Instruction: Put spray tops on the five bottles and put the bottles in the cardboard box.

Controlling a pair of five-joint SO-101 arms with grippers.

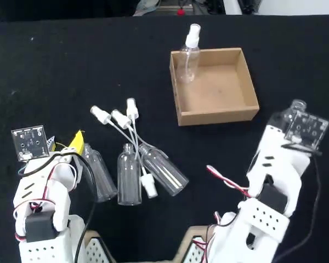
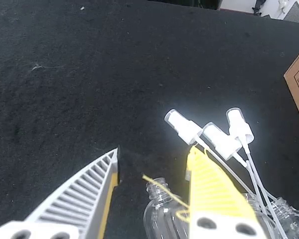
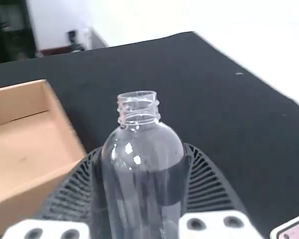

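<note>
Right pincer [image 3: 142,167] clamping one bottle [image 3: 138,114], left pincer [image 2: 153,154] apart, three bottles [image 1: 129,181] lying, one boxed bottle [image 1: 189,60], four loose spray tops [image 1: 120,118]

Cardboard box [image 1: 216,87] is mostly open inside; the only blocker is the capped bottle [image 1: 190,55] standing in its far-left corner. Right gripper [image 3: 142,159], clamped on an uncapped bottle [image 3: 138,124], sits just off the box's near-right corner. The table's [image 1: 71,60] near-middle is cluttered with lying bottles [image 1: 129,175], loose spray tops [image 1: 120,118] and crossing dip tubes [image 1: 132,137]. There's a passable gap between clutter and box. The table's far-left corner is wide open.
</note>
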